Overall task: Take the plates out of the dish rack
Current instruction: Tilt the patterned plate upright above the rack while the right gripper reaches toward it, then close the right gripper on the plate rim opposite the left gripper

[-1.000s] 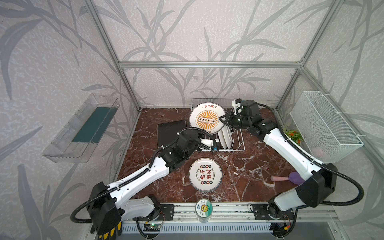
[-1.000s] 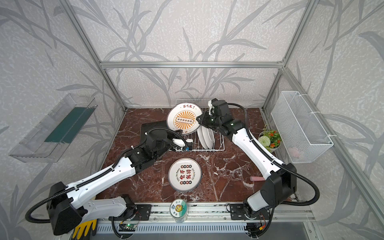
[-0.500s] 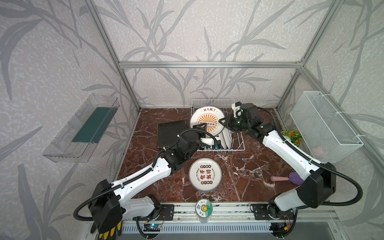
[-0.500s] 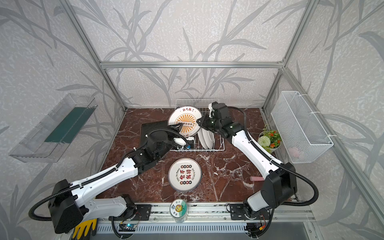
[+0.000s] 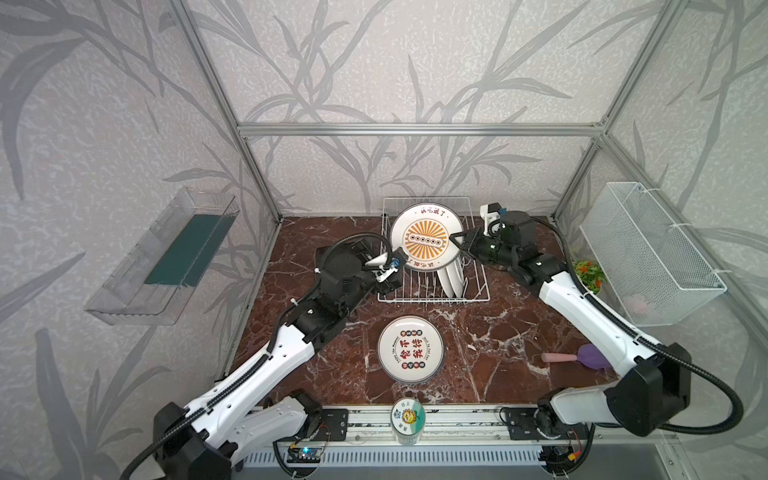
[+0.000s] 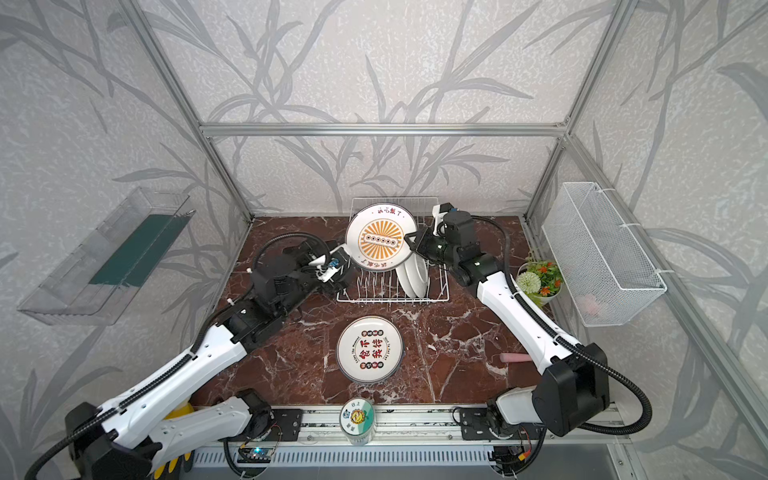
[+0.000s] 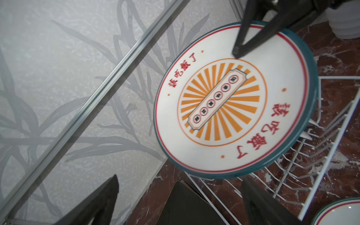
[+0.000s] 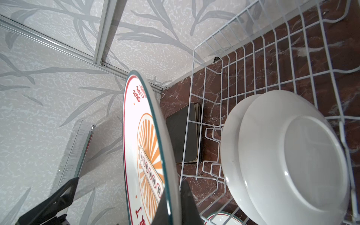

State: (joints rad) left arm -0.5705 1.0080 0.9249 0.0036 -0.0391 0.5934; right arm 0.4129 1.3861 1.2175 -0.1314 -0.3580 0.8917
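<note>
1. Your left pincer (image 5: 395, 269) shows the biggest change. A second ago it was shut, with its tip above the rack (image 5: 415, 294), below the raised plate. Now its jaws are spread wide and it has drawn back to the rack's 9 o'clock wall.
2. Your right pincer (image 5: 456, 243) has barely moved. It is clamped on the 3 o'clock rim of the sunburst plate (image 5: 426, 239), which sits almost where it was.
3. That plate is round and white, with a dark teal rim and a thin red ring inside it. It has an orange sunburst crossed by a strip of small circles, and red characters at 12 and 6 o'clock. It is held up on edge, its face tilted toward the top cameras.
4. It hangs over the rack's 10 o'clock part. Its 8 o'clock rim is just beside your left pincer, and in the left wrist view it lies ahead of the open jaws, not between them. You cannot tell whether its bottom rim touches the wires.
5. Two white plates (image 5: 452, 280) stand on edge in the rack's 4 o'clock part, plain backs toward the right wrist camera.
6. The lettered plate (image 5: 410, 349) lies flat on the table (image 5: 498, 332) at the rack's 6 o'clock, well apart from both pincers.
7. The black plates (image 8: 183, 132) lie flat outside the rack's 9 o'clock wall.
</note>
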